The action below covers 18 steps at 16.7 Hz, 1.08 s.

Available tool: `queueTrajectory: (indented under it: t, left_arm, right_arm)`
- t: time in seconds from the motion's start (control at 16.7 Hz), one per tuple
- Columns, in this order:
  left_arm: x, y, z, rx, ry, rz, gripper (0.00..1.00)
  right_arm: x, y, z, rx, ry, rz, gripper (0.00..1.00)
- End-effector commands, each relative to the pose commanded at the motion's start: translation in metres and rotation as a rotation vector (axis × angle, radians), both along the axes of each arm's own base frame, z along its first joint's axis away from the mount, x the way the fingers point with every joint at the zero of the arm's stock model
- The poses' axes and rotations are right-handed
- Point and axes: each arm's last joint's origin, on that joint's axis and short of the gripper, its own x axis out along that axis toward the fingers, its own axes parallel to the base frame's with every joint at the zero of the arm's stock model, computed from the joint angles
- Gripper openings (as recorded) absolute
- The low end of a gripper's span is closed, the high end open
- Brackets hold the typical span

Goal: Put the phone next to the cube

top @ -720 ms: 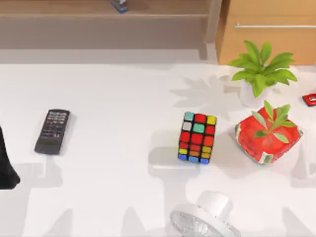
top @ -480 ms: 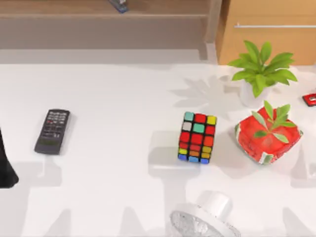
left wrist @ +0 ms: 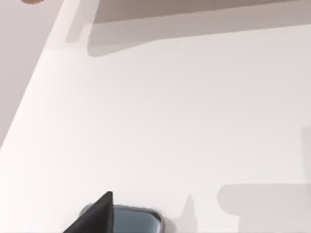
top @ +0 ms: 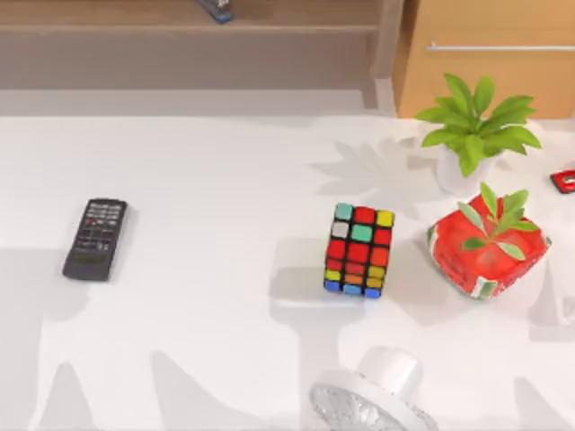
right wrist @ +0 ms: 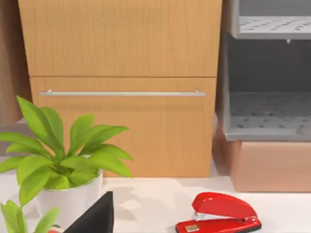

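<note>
Your left tool (left wrist: 95,216) shows in its wrist view as one dark fingertip low over the table (left wrist: 170,121), and whether it is open or closed cannot be told. Just behind that tip lies the phone (left wrist: 133,219), flat on the table, its grey-teal screen and pale rim partly cut off by the frame edge. Nothing says it is gripped yet.

In the top view, the dark arm that stood at the table's left edge half a second ago has gone out of frame. Judging from that, the left arm has swung toward the phone, which lies off the left side of what the overhead camera covers. The pickup looks about to begin, not done.

The cube (top: 359,250) sits right of the table's middle, untouched, with bare table to its left. The remote (top: 95,238) lies well to the left, in the path you will carry the phone across.

Your right tool (right wrist: 95,216) is parked near the plant (right wrist: 58,160) and the stapler (right wrist: 218,213), its state likewise untellable.
</note>
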Motion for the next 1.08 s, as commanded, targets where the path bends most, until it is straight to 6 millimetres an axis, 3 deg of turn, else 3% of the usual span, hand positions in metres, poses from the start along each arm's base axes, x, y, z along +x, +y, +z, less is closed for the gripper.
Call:
queueTrajectory:
  t: [0.3, 0.6, 0.84, 1.08]
  left_arm:
    - [0.059, 0.039, 0.006, 0.029, 0.454, 0.018, 1.00]
    - [0.113, 0.090, -0.026, -0.038, 0.845, -0.028, 1.00]
    - [0.134, 0.120, -0.055, -0.103, 1.023, -0.072, 1.00]
    - [0.139, 0.128, -0.063, -0.122, 1.066, -0.086, 1.00]
  right_arm:
    - [0.000, 0.000, 0.000, 0.000, 0.000, 0.000, 1.00]
    - [0.000, 0.000, 0.000, 0.000, 0.000, 0.000, 1.00]
    - [0.000, 0.000, 0.000, 0.000, 0.000, 0.000, 1.00]
    - [0.000, 0.000, 0.000, 0.000, 0.000, 0.000, 1.00]
